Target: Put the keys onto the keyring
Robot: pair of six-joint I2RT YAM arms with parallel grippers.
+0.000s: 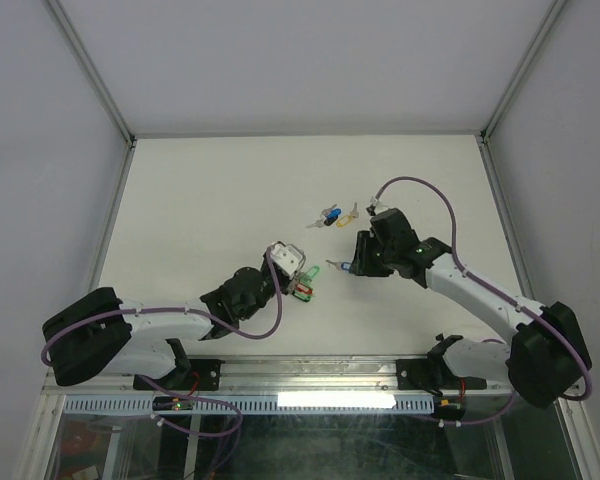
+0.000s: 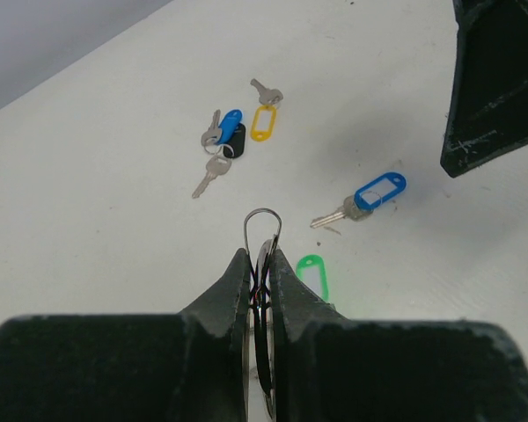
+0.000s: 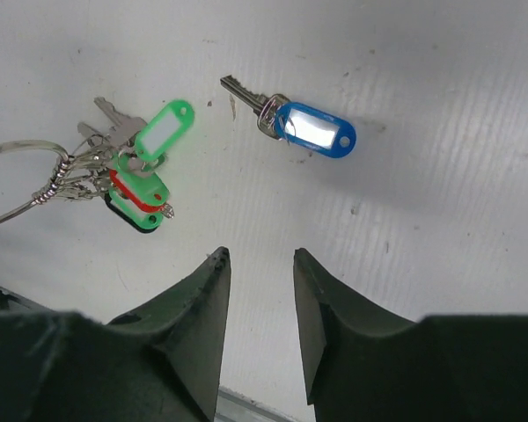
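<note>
Left gripper [image 2: 262, 255] is clenched on the keyring [image 2: 262, 224] at lower centre. Right gripper [image 3: 260, 259] is released and empty, with the blue-tagged key [image 3: 312, 129] above it in frame. A yellow-tagged key [image 2: 263, 119] lies upper centre.

No readable writing anywhere (key tags [image 3: 315, 128] included)

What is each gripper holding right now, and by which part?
The left gripper pinches the thin silver wire keyring by the wire loop itself. The right gripper stands open, holding nothing.
</note>
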